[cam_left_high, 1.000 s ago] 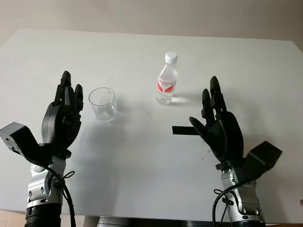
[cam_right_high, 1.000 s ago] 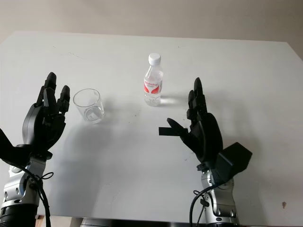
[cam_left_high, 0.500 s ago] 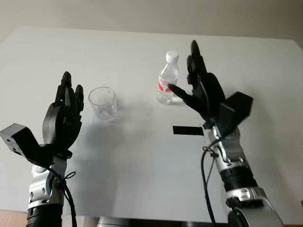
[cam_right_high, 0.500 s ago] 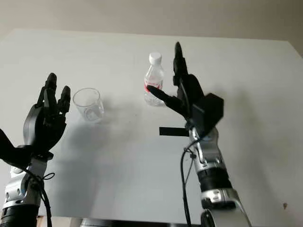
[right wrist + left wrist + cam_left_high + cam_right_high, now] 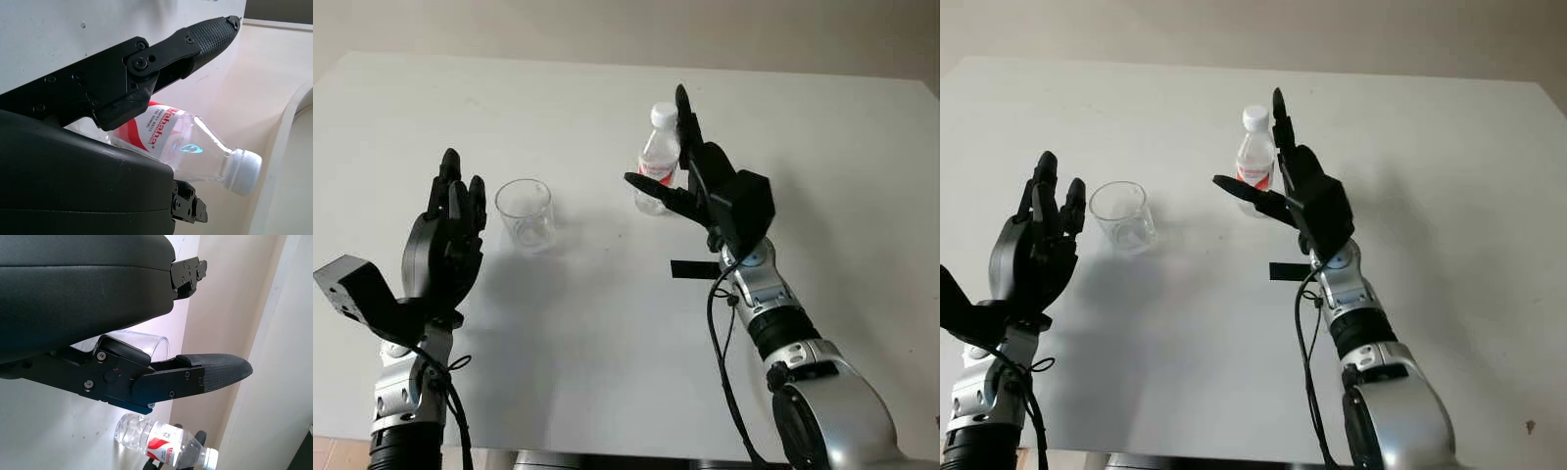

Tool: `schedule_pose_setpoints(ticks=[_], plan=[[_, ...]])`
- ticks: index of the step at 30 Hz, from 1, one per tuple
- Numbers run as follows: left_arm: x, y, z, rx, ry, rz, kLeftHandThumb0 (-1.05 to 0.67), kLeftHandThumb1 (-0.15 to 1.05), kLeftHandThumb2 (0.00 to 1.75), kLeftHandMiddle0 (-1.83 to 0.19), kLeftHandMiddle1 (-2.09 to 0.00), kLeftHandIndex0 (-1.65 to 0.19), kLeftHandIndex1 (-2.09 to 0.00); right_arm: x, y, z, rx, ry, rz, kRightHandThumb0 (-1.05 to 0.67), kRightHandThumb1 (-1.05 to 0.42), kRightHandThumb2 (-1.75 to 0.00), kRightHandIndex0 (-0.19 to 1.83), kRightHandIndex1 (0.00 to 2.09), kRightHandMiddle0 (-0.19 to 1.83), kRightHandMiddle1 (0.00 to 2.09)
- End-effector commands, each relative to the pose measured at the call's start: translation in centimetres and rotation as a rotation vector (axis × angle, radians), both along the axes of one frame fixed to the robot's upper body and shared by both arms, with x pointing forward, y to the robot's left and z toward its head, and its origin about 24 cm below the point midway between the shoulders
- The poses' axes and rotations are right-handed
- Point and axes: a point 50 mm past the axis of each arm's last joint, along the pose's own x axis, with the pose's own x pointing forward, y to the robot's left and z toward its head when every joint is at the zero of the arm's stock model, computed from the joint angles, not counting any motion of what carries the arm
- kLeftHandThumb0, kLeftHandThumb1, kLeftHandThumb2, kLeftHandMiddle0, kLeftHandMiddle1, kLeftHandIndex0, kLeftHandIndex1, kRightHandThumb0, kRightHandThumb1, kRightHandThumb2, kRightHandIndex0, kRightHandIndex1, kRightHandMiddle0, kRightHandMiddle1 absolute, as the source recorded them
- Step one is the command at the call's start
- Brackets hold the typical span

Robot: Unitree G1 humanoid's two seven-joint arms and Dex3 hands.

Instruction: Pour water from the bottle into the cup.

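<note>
Bottle of clear plastic with white cap and red label (image 5: 658, 168), upright on your white surface (image 5: 607, 323), far side, right of centre. Your right robot hand (image 5: 690, 181) is wide, holding nothing, thumb (image 5: 651, 188) in front of the bottle and fingers (image 5: 684, 116) beside its cap; contact cannot be told. Clear empty cup (image 5: 525, 212) stands to the left, well apart from the bottle. Your left robot hand (image 5: 445, 245) is raised just beside the cup, open. Black strip (image 5: 690, 269) lies under the right wrist
</note>
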Motion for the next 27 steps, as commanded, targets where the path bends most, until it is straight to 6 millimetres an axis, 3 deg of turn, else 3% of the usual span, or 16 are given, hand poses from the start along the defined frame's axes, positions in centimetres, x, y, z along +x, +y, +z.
schedule_pose_setpoints(ticks=[1, 7, 21, 27], plan=[[0.0, 0.0, 0.1, 0.012, -0.008, -0.003, -0.80, 1.05, 0.56, 0.14, -0.06, 0.16, -0.06, 0.3, 0.6, 0.3, 0.011, -0.004, 0.003, -0.99, -0.94, -0.06, -0.19, 0.00, -0.19, 0.00], [0.2, -0.1, 0.2, 0.003, -0.014, -0.008, -0.80, 1.05, 0.55, 0.14, -0.05, 0.17, -0.06, 1.0, 0.8, -0.1, 0.006, 0.067, -0.026, -0.97, -0.94, -0.05, -0.19, 0.00, -0.19, 0.00], [0.3, -0.2, 0.3, 0.003, -0.015, 0.000, -0.80, 1.05, 0.55, 0.14, -0.05, 0.17, -0.05, 1.8, 2.0, 0.8, -0.040, 0.074, -0.029, -0.99, -0.95, -0.06, -0.19, 0.00, -0.19, 0.00], [0.4, -0.1, 0.2, 0.004, -0.011, 0.000, -0.80, 1.05, 0.54, 0.14, -0.05, 0.17, -0.05, 2.2, 2.5, 1.4, 0.082, 0.130, 0.004, -0.91, -0.91, -0.04, -0.19, 0.00, -0.19, 0.00]])
